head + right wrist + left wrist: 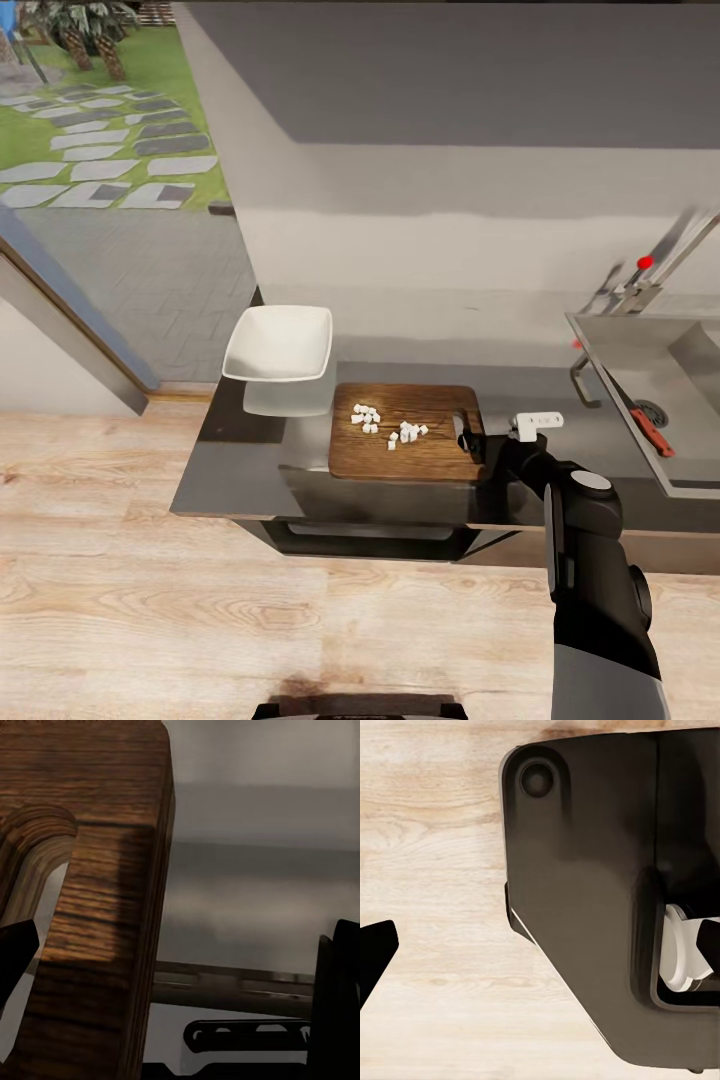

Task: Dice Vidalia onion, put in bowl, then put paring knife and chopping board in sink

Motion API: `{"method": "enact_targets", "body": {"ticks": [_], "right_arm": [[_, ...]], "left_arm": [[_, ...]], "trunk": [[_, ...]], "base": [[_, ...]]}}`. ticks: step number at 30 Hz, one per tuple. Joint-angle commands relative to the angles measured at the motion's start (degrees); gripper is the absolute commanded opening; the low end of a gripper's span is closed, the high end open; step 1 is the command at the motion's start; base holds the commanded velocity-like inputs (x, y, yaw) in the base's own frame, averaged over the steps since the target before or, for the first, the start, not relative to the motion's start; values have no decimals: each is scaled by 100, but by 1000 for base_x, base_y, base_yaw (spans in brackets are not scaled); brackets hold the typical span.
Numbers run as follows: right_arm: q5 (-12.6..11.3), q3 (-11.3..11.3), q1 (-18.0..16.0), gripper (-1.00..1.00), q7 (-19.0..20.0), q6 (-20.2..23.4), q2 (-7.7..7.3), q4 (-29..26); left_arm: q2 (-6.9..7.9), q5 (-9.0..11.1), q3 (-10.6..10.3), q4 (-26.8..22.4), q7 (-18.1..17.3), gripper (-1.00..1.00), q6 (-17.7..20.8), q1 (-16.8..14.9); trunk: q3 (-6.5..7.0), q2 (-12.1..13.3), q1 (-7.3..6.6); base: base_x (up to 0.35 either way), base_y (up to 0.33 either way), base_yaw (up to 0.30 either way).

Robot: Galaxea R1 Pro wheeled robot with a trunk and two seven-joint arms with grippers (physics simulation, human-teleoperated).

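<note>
My right arm [600,590] reaches to the board [405,432]; its fingers [468,436] straddle the slot end, apart. To tip the onion dice [388,424] into the bowl [279,343] left of the board, I should clamp firmly and lift level.

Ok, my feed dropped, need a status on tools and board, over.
Right tool at the chopping board handle end, grip unclear. Left tool empty. Diced onion on board, bowl empty. Paring knife in sink.
</note>
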Motion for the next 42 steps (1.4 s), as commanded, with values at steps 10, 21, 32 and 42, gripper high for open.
{"method": "enact_targets", "body": {"ticks": [10, 21, 32, 42], "right_arm": [[84, -15, -4, -100, 49, 34, 6, 86], [88, -15, -4, -100, 49, 34, 6, 86], [91, -15, -4, -100, 49, 34, 6, 85], [84, -15, -4, -100, 49, 34, 6, 85]], "left_arm": [[10, 53, -48, -8, 51, 100, -11, 0], [10, 52, -48, -1, 51, 100, -10, 0], [10, 52, -48, -2, 51, 100, -10, 0], [10, 51, -48, -1, 51, 100, -10, 0]], "trunk": [[-8, -8, 5], [-8, -8, 5], [52, -8, 5], [142, -8, 5]], "base": [[0, 0, 0], [0, 0, 0], [0, 0, 0], [0, 0, 0]]}}
